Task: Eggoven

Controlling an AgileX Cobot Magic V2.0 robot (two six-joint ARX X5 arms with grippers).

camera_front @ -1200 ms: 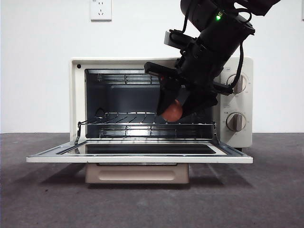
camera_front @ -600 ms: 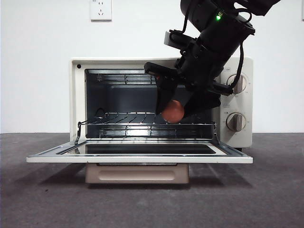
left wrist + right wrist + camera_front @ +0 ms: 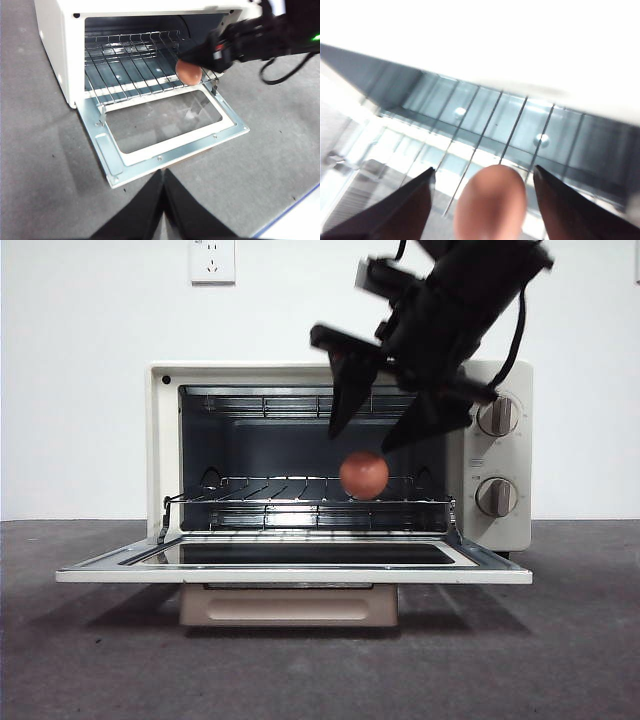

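The reddish-brown egg (image 3: 364,475) lies on the wire rack (image 3: 250,502) inside the cream toaster oven (image 3: 160,440), toward its right side. The oven's glass door (image 3: 290,575) hangs open and flat. My right gripper (image 3: 362,437) is open and empty, just above the egg, with one jaw on each side. The right wrist view shows the egg (image 3: 491,202) between the spread jaws of the right gripper (image 3: 483,171). My left gripper (image 3: 163,172) is shut and empty, well back from the open door. Its view shows the egg (image 3: 188,72) at the rack's front edge.
Two knobs (image 3: 497,416) (image 3: 495,497) sit on the oven's right panel. The open door juts out over the dark table (image 3: 100,660). A wall socket (image 3: 212,260) is on the white wall behind.
My right gripper has opened, let go of the egg and risen. The egg stays on the rack.
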